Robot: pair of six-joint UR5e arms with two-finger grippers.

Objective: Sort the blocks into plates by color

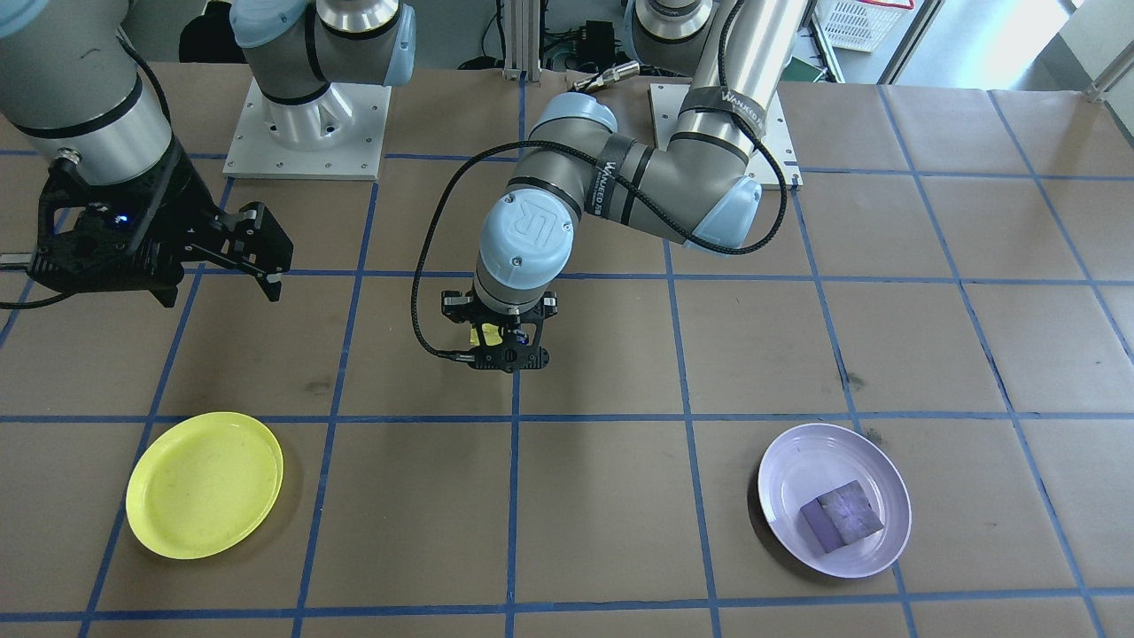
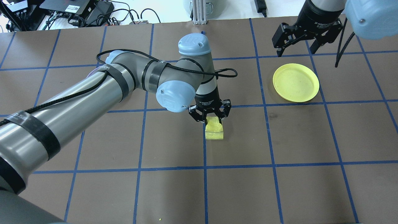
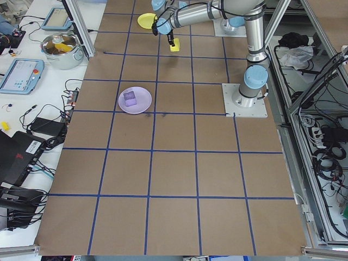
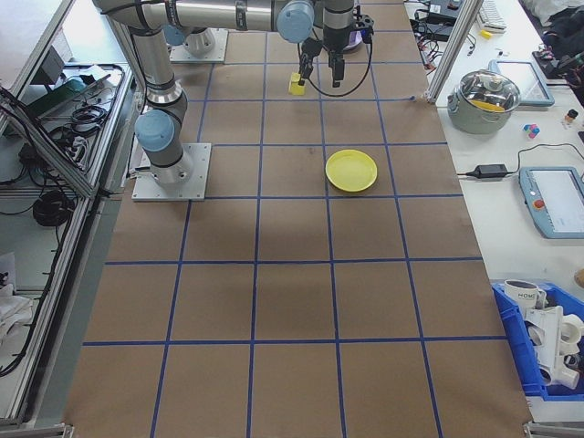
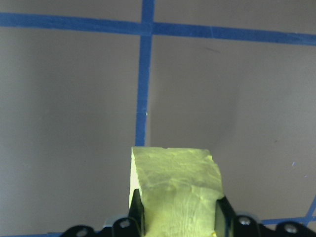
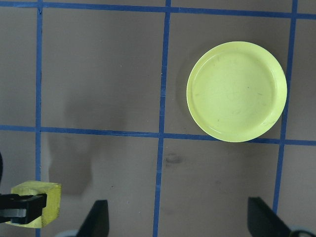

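My left gripper (image 2: 213, 120) is shut on the yellow block (image 2: 214, 130), holding it by its upper part just above the middle of the table. In the left wrist view the block (image 5: 174, 190) sits between both fingers. The yellow plate (image 2: 296, 82) lies bare to the block's right, and it fills the upper right of the right wrist view (image 6: 237, 91). My right gripper (image 2: 295, 49) hangs open beyond that plate, nothing between its fingers (image 6: 98, 217). The purple block (image 1: 842, 518) lies inside the lavender plate (image 1: 784, 470).
The brown table (image 1: 611, 514) is marked with a blue tape grid. Both arm base plates (image 1: 306, 133) stand at the robot's edge. A bench beside the table holds a pot (image 4: 490, 94), a tablet (image 4: 552, 196) and a blue bin (image 4: 543, 351).
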